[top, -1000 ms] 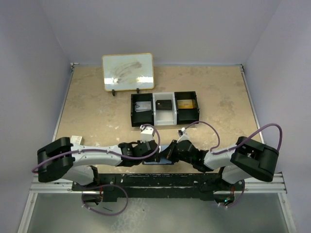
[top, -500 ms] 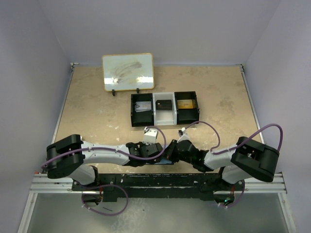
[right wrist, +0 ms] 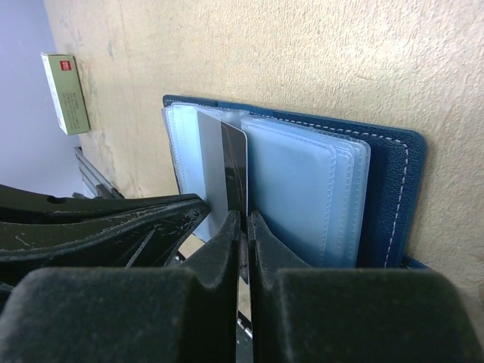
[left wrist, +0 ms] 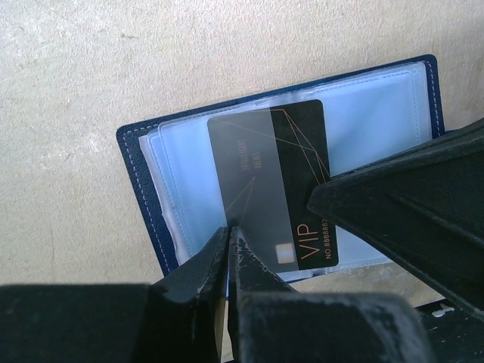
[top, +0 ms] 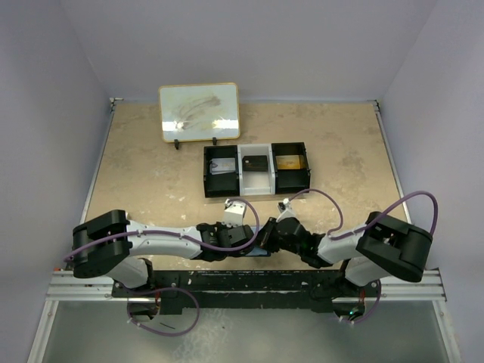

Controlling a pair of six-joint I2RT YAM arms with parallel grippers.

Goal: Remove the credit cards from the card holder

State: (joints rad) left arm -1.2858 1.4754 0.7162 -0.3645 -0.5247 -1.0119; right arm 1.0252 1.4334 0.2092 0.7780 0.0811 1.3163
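The card holder lies open and flat on the table, at its near edge between the two arm bases. In the top view the wrists cover nearly all of it. Its pale blue clear pockets face up inside the navy cover. A black credit card printed "VIP" sits partly in one pocket, its left half dulled behind the plastic. The small print beside "VIP" is too fine to read in full.

The left gripper has its fingers pressed together at the card's lower left corner. Whether they nip the card, the pocket sheet or nothing cannot be told. The right gripper pinches the card's edge in a narrow slit, and its fingers hide the rest of that edge.

A pale green-and-white box lies well apart from the holder, near the table's edge. The black-and-white three-compartment tray stands farther back, its contents hard to make out.
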